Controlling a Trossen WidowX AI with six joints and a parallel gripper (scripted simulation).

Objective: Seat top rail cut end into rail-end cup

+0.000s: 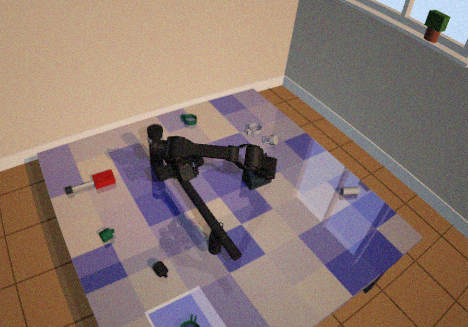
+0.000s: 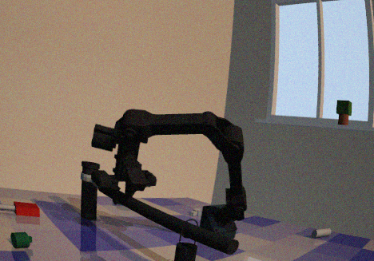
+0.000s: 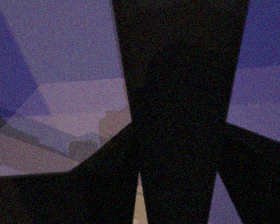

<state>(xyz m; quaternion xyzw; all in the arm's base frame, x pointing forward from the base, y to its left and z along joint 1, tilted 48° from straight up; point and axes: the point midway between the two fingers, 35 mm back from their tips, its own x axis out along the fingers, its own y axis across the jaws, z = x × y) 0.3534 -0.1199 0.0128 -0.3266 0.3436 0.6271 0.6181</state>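
The big post stands upright at the left, its pale brace band high up near the post cap. The dark rail-end cup sticks out from the band toward the rail. The black rail slopes down from there through the wire loop on the short post. My gripper is shut on the rail near its upper end, just beside the cup. Fingers, rail and cup merge darkly, so how deep the end sits is hidden.
The arm base stands right of the rail. A red block, a green fitting, a black fitting, a green ring and a grey cylinder lie around.
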